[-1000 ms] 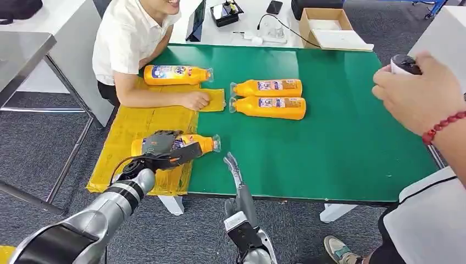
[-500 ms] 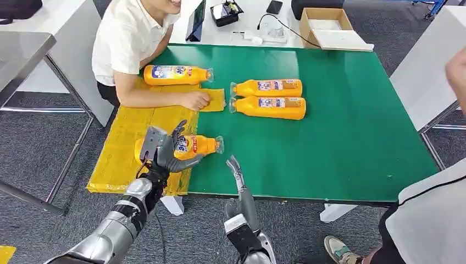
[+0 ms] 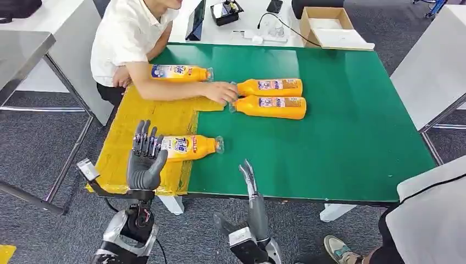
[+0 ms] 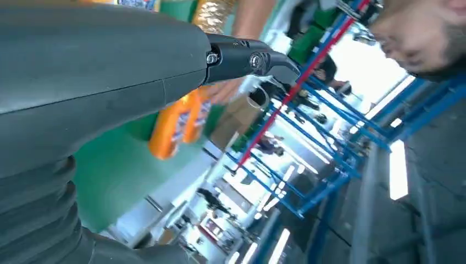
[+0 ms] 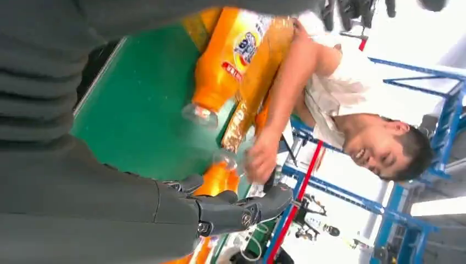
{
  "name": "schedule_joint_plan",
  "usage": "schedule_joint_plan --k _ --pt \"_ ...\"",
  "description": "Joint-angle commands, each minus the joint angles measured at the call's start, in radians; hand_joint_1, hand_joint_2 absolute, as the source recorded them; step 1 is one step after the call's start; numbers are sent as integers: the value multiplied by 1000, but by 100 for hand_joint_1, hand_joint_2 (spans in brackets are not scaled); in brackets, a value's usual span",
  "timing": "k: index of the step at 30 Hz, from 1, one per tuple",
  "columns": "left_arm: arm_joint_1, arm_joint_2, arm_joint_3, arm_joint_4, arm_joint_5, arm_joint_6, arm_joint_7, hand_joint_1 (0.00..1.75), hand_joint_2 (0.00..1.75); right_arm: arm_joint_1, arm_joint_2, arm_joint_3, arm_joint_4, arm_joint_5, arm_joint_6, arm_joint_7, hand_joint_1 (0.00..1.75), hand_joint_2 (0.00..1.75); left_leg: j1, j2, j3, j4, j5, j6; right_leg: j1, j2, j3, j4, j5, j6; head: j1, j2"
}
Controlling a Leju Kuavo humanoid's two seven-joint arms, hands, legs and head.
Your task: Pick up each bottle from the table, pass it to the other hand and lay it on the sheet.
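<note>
Hovering open-fingered, left hand (image 3: 145, 159) beside the bottle (image 3: 189, 147) (on yellow sheet (image 3: 143, 124)); right hand (image 3: 250, 184) empty, fingers extended.

the near bottle (image 3: 189, 147) bears a mostly white label, its blue lettering reading Tide.

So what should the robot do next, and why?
Probably reach the right hand toward the two orange plastic bottles on the green table: both hands are empty, one bottle already lies on the yellow sheet.
</note>
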Motion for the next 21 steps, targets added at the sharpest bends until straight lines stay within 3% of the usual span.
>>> schedule_joint_plan --k 1,5,10,13,15,21 --pt "67 68 -60 -101 -111 12 -48 0 175 33 -45 -105 -70 43 -38 0 0 175 0 1 4 -1 -1 -1 1 0 4 0 -1 -2 0 0" --pt "135 91 -109 -114 -367 110 -151 0 175 42 -136 -263 -96 206 4 113 0 175 -1 0 4 -2 0 0 0 -1 3 -1 0 -1 0 0" --pt "110 69 -148 -92 -477 164 -198 0 175 -56 -252 -396 80 531 36 225 0 175 -2 -3 4 -2 1 0 -1 -3 5 -2 0 0 0 0" --pt "83 55 -145 -86 -425 128 -174 0 175 -142 -274 -451 196 551 69 220 0 175 -2 -1 3 -2 1 0 -2 -1 4 -3 1 0 0 0" --pt "81 45 -142 -86 -271 32 -90 0 175 -185 -274 -481 274 581 71 241 0 175 -3 0 2 -1 1 0 -3 0 3 -2 2 0 0 0" --pt "58 41 -160 -40 -306 110 -54 0 175 -273 -249 -463 435 650 28 277 0 175 -3 1 4 -1 1 0 -2 1 4 -2 2 0 0 0"
